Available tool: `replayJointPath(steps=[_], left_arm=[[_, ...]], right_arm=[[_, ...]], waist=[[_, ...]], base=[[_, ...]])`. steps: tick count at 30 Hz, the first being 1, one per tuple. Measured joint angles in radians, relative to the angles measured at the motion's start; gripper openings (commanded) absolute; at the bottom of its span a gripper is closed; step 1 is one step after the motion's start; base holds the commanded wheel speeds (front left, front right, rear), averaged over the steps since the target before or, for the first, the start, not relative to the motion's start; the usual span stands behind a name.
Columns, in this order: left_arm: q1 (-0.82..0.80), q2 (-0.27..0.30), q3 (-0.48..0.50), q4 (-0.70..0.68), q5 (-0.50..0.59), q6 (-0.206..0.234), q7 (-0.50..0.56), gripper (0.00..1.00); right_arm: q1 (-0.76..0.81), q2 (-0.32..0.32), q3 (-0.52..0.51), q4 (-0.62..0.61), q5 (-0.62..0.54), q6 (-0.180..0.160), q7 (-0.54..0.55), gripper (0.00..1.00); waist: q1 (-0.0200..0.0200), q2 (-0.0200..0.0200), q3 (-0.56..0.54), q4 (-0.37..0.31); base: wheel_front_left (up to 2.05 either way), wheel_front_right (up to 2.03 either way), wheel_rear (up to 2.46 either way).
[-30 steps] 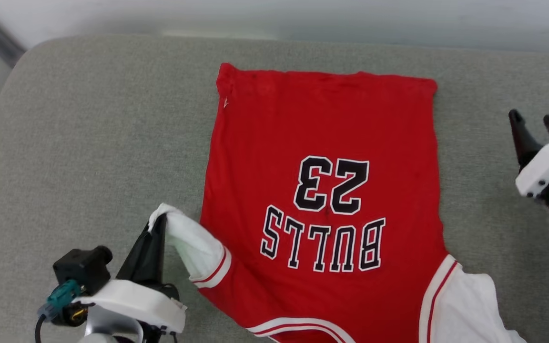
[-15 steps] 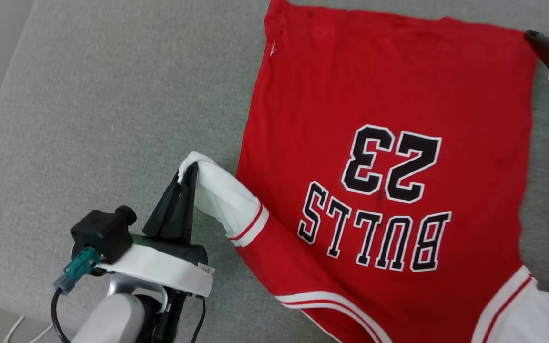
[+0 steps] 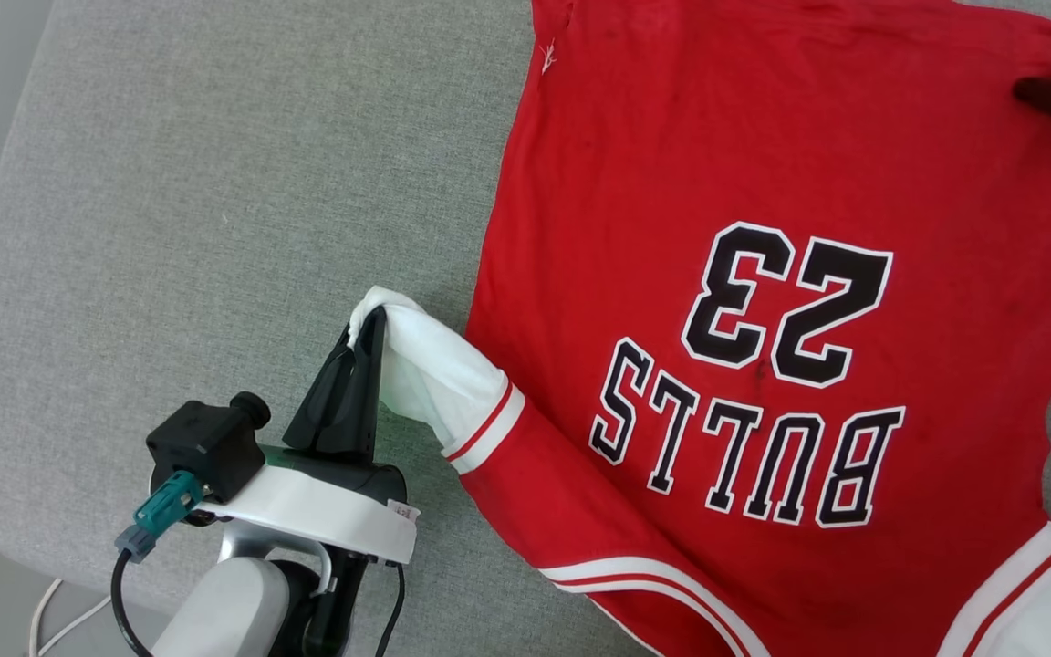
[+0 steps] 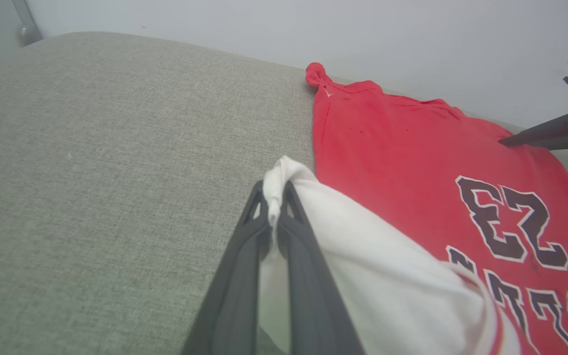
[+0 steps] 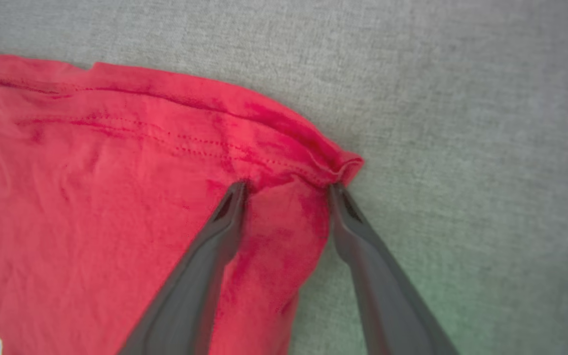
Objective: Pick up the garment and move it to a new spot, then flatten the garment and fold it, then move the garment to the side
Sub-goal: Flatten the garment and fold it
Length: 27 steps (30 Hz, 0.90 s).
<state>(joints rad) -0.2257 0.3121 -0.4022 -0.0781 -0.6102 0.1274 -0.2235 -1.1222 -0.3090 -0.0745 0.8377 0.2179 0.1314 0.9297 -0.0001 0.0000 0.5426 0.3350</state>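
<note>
Garment (image 3: 763,182) lies print-up and mostly flat on the grey cushion (image 3: 170,228), lettering upside down in the head view. Left gripper (image 3: 366,333) — fingers pinched together on the end of the white sleeve (image 3: 434,374), cloth bunched between them. Right gripper (image 5: 287,188) — fingers spread apart, tips down on the far red hem corner.
</note>
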Motion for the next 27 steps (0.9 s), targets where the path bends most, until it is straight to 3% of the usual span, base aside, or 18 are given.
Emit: replayJointPath(steps=[8,15,20,27], left_arm=[[0.001,0.0,0.003,0.031,-0.009,0.001,-0.004,0.0],[0.049,0.024,0.033,0.074,-0.026,0.019,-0.005,0.0],[0.095,0.05,0.068,0.098,-0.047,0.046,0.007,0.0],[0.168,0.097,0.112,0.104,-0.073,0.083,0.039,0.0]], right_arm=[[0.008,-0.009,0.029,-0.032,-0.025,0.0,-0.04,0.0],[0.078,-0.07,0.118,-0.139,0.008,0.0,-0.095,0.0],[0.21,-0.117,0.156,-0.251,0.076,0.0,-0.121,0.0],[0.508,-0.146,0.123,-0.46,0.162,0.0,-0.13,0.0]], waist=[[0.0002,0.0,-0.041,-0.003],[0.0001,0.0,-0.12,-0.038],[0.0001,0.0,-0.188,-0.087],[0.0001,0.0,-0.301,-0.165]], base=[[0.0,0.0,0.0],[0.0,0.0,0.0],[0.0,0.0,0.0],[0.0,0.0,0.0]])
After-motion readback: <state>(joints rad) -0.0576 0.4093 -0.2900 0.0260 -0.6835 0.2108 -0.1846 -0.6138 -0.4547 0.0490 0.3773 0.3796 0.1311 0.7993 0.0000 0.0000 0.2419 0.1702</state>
